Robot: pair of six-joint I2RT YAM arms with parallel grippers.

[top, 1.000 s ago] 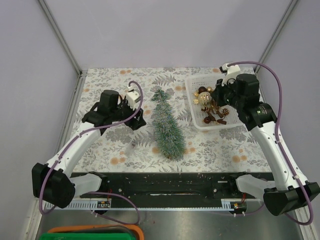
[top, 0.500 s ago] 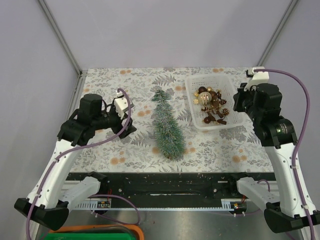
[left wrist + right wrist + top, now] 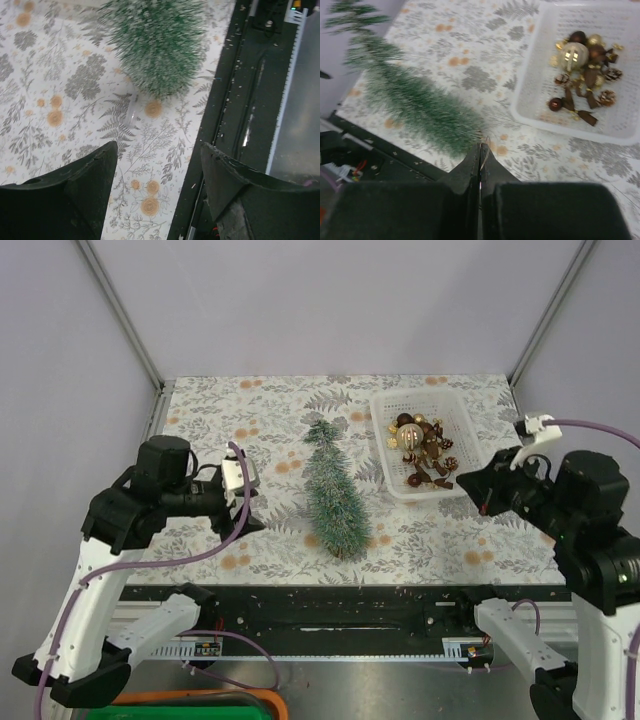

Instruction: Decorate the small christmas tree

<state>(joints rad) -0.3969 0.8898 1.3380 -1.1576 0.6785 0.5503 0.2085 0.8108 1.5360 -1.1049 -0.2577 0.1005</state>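
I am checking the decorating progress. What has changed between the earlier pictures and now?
Both pulled back toward the near edge: the left gripper, open, leftward from the small christmas tree; the right gripper, shut, rightward off the white basket. Nothing visibly taken or released. Tree, basket and ornaments stayed in place.

White arm links (image 3: 70,620), black joints (image 3: 160,465), purple cables (image 3: 600,424), matte black fingers (image 3: 75,195), possibly rubber-padded.

One small christmas tree (image 3: 331,492), one basket (image 3: 418,394) — two tools (image 3: 157,147) (image 3: 480,150)
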